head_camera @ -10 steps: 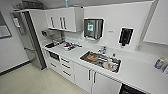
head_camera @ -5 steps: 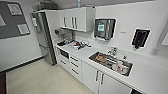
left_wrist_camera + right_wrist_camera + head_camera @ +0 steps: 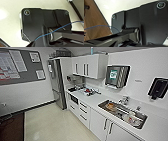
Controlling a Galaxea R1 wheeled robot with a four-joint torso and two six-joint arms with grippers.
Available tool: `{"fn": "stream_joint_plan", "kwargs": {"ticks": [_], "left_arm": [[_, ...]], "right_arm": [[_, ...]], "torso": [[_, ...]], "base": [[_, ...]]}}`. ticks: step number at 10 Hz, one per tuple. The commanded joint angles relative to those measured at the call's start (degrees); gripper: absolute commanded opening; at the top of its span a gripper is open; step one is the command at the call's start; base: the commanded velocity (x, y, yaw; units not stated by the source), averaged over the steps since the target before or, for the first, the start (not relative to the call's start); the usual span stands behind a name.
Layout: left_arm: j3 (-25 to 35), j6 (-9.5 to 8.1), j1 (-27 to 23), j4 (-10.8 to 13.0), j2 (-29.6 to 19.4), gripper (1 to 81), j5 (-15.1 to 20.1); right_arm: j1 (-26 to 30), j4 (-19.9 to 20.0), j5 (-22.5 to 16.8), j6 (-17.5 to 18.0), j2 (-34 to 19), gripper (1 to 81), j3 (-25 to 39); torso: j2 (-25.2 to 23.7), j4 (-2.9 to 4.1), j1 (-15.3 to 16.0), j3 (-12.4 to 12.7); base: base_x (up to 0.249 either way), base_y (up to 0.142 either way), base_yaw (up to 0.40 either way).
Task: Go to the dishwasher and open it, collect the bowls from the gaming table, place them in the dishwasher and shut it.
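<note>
I face a kitchenette with a white counter (image 3: 100,100) and white cabinet doors and drawers (image 3: 83,112) beneath it. A small dark panel (image 3: 74,99) sits in the cabinet front under the counter's far end; I cannot tell what it is. The brushed-steel dishwasher front is out of view, and so are the gaming table and the bowls. A steel sink (image 3: 122,113) with dishes in it is set into the counter at the right. In both wrist views the robot's dark plate hangs over pale floor (image 3: 10,25).
A tall steel fridge (image 3: 56,84) stands at the counter's far end. Wall cupboards (image 3: 86,68), a dispenser (image 3: 116,75) and a dark wall unit (image 3: 157,88) hang above. A notice board (image 3: 21,65) is on the left wall. Pale floor (image 3: 52,124) meets brown flooring (image 3: 10,128) at the left.
The whole head view has slid to the right, so the camera has turned left. Nothing in the kitchen itself has moved.
</note>
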Motion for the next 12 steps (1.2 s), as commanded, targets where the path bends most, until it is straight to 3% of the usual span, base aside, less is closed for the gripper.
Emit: {"fn": "stream_joint_plan", "kwargs": {"ticks": [1,12], "left_arm": [[0.5,0.25,-2.1,0.1,-1.1,81.1,3.5],[0.5,-0.19,-2.0,-0.6,-1.8,81.1,3.4]], "right_arm": [[2.4,-1.0,-3.1,-0.3,-0.3,81.1,0.6],[2.5,-1.6,-3.1,-0.3,0.4,81.1,-0.1]], "torso": [[0.0,0.00,0.0,0.0],[0.0,0.00,0.0,0.0]], "base": [[0.000,0.000,0.303],[0.000,0.000,0.302]]}}
